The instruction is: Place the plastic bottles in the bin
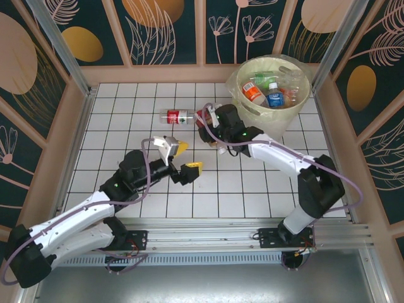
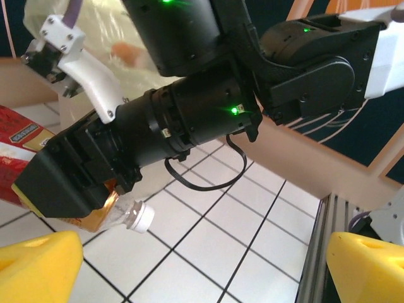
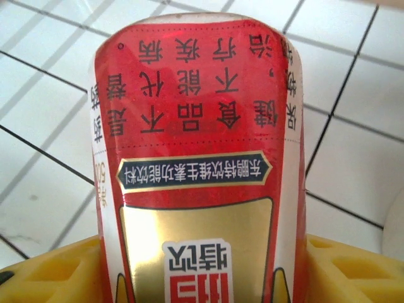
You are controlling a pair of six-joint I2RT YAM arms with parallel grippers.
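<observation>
Well left of the bin (image 1: 284,115), over the tiled bench (image 1: 120,101), the left claw (image 1: 187,158) is held wide open and empty. Likewise left of the bin, a clear bottle (image 1: 175,116) is left lying. Close to the bin's left side, a red-labelled bottle (image 3: 199,158) is clamped by the right claw (image 1: 206,120). Several bottles (image 1: 265,93) are already binned; two are judged outstanding.

Left arm (image 1: 69,224) at lower left, right arm (image 1: 278,154) right of centre, both with white link shells, black joint housings, green indicator lights, mauve cables (image 1: 147,173) looped alongside, black bases (image 1: 281,238), left pincer (image 1: 187,158) with yellow fingers (image 2: 38,268), white screwed bracket (image 2: 85,69) at upper left.
</observation>
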